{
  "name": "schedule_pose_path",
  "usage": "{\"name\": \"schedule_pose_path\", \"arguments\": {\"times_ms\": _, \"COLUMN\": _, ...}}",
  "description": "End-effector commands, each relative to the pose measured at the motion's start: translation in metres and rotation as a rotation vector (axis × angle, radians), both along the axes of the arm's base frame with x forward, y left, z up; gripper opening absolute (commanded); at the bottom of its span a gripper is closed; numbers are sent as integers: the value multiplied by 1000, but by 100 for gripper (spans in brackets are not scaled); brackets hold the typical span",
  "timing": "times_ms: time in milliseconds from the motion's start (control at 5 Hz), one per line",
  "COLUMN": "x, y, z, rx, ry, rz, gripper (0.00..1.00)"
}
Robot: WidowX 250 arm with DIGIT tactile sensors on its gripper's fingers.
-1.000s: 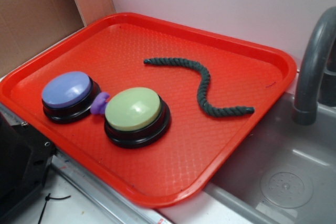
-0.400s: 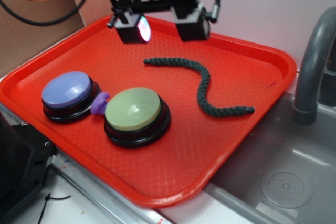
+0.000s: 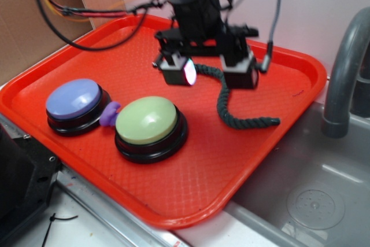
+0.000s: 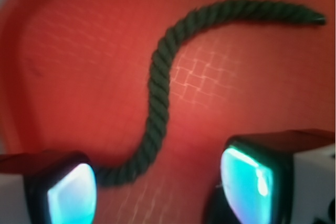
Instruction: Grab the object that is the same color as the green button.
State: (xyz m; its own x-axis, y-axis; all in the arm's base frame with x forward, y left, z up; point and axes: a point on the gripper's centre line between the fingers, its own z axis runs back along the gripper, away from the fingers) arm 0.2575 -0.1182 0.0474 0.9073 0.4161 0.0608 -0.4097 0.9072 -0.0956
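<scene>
Arm (image 3: 193,4) lowered, jaws spread wide apart

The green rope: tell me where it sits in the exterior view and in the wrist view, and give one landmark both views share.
Exterior: the green rope lies right of centre on the red tray, its upper end hidden behind the hand.
Wrist: the rope snakes from the upper right down to the lower left, above the hand's two glowing fingers.
Shared landmark: the tray's textured red floor under the rope.

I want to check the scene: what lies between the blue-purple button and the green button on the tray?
A small purple lump sits in the gap between the blue-purple button and the green button, against both bases. The exterior view shows it.
</scene>
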Motion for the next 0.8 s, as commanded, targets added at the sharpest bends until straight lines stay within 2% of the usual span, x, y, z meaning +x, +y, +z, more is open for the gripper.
{"name": "schedule_pose_path", "arguments": {"times_ms": 0, "x": 22, "y": 12, "z": -9, "rx": -16, "ry": -21, "rz": 50, "gripper": 100}}
{"name": "schedule_pose_path", "arguments": {"times_ms": 200, "x": 23, "y": 13, "z": -12, "rx": -5, "ry": -14, "rz": 49, "gripper": 0}}
{"name": "schedule_pose_path", "arguments": {"times_ms": 600, "x": 24, "y": 16, "z": -14, "rx": -4, "ry": -16, "rz": 73, "gripper": 0}}
